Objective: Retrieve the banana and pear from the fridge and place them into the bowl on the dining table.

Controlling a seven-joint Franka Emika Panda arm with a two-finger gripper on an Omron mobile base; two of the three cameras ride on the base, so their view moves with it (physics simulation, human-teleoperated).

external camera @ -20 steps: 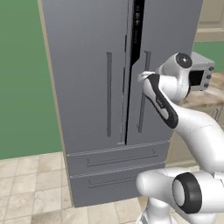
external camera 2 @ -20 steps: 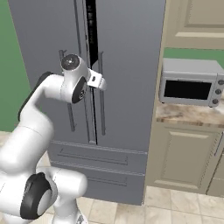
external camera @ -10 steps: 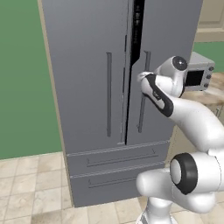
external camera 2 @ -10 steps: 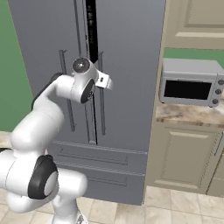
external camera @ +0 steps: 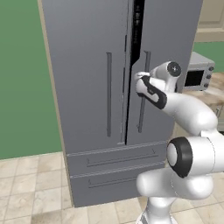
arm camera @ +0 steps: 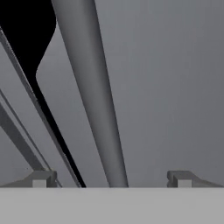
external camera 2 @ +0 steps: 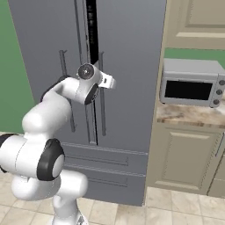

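Grey steel fills our outlook: the fridge (external camera: 96,87) stands tall, its two doors nearly shut, with a narrow dark gap running down between their inner edges. We hold our gripper (arm camera: 111,179) up against the right door, the fingers (arm camera: 41,178) spread wide with nothing between them but that door's long handle (arm camera: 94,96), which passes between them without touching either. Right of the fridge, a microwave (external camera 2: 191,83) sits on a stone tabletop (external camera 2: 189,115) above beige cabinets (external camera 2: 184,154). Tiled floor (external camera: 30,183) lies open left of the fridge.
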